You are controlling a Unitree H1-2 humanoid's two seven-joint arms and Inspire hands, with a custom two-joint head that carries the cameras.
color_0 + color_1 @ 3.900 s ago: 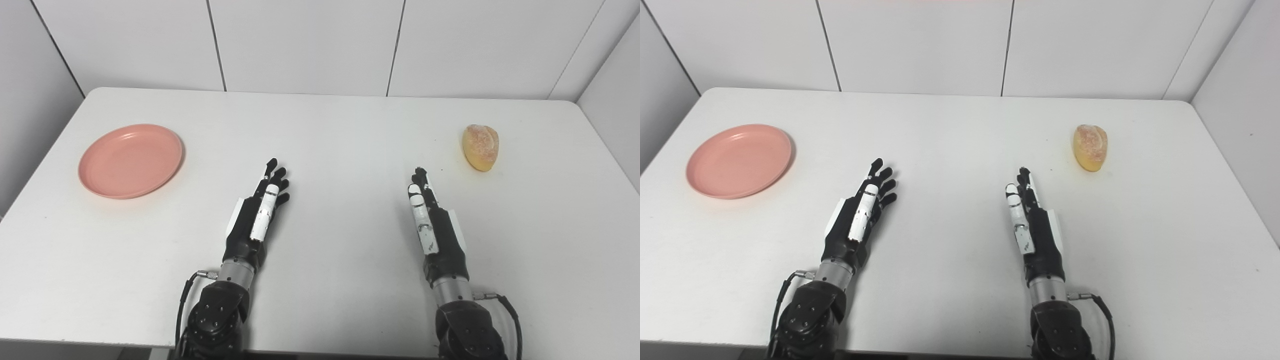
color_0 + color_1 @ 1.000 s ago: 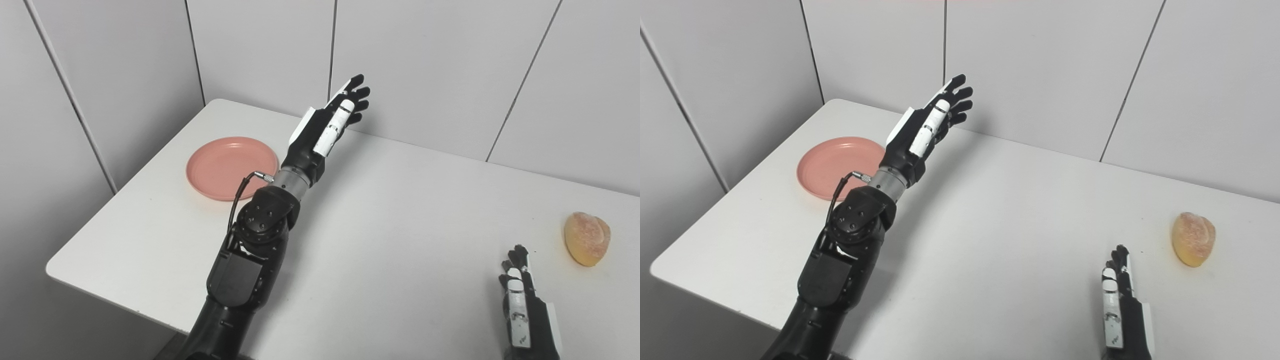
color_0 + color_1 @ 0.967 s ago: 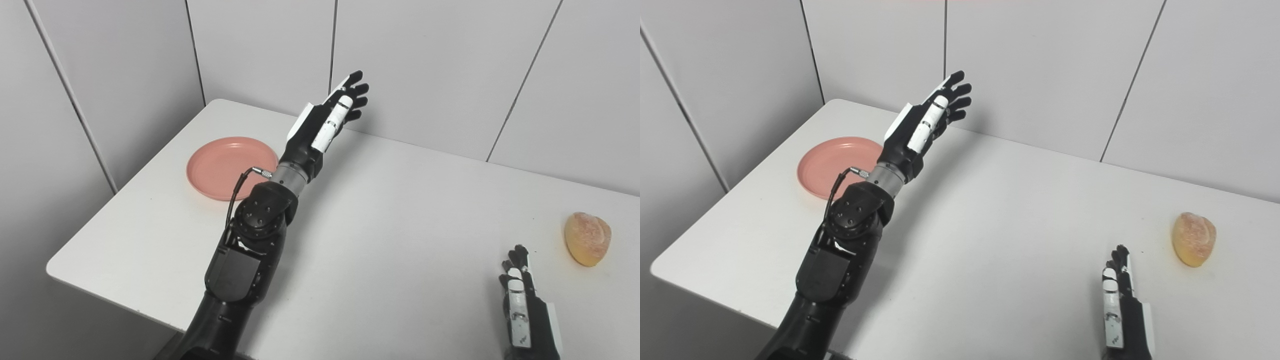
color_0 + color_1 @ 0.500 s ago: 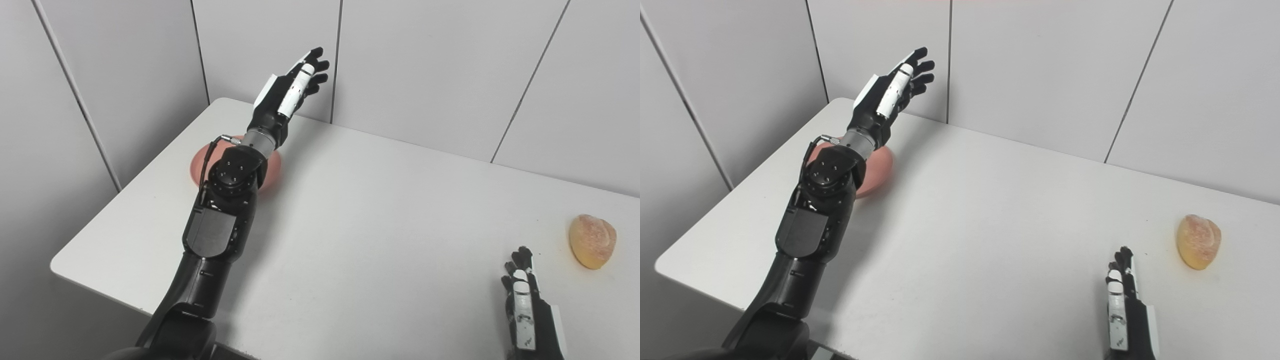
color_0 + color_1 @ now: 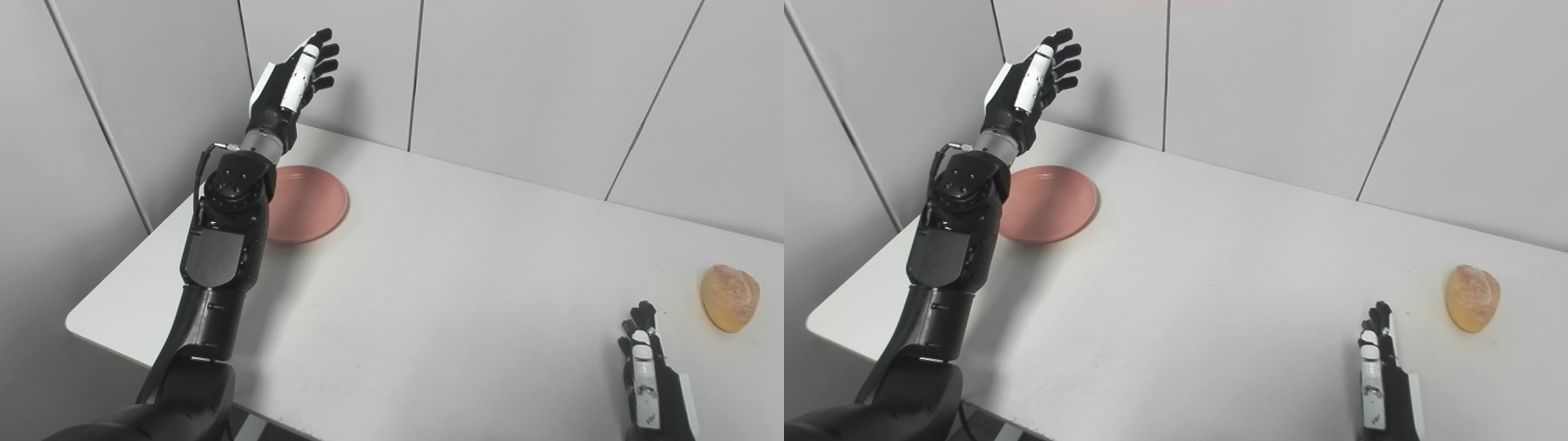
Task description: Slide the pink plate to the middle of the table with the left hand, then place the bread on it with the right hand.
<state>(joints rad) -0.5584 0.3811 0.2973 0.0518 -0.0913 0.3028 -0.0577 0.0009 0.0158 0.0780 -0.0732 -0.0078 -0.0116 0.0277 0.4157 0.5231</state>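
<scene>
Pink and round, the plate [image 5: 309,203] lies flat on the white worktop [image 5: 465,263] near its far left corner, partly hidden behind my left forearm. My left hand [image 5: 288,82] is raised high above that corner, in front of the grey wall panels [image 5: 520,79], well clear of the plate; its fingers [image 5: 323,50] are spread apart and hold nothing. The bread [image 5: 730,297], a golden sugared bun, sits on the worktop's right side, well apart from the plate. My right hand [image 5: 649,383] rests low by the near edge, just short of the bread and not touching it, its fingers [image 5: 1381,318] stretched out straight, side by side, and empty.
</scene>
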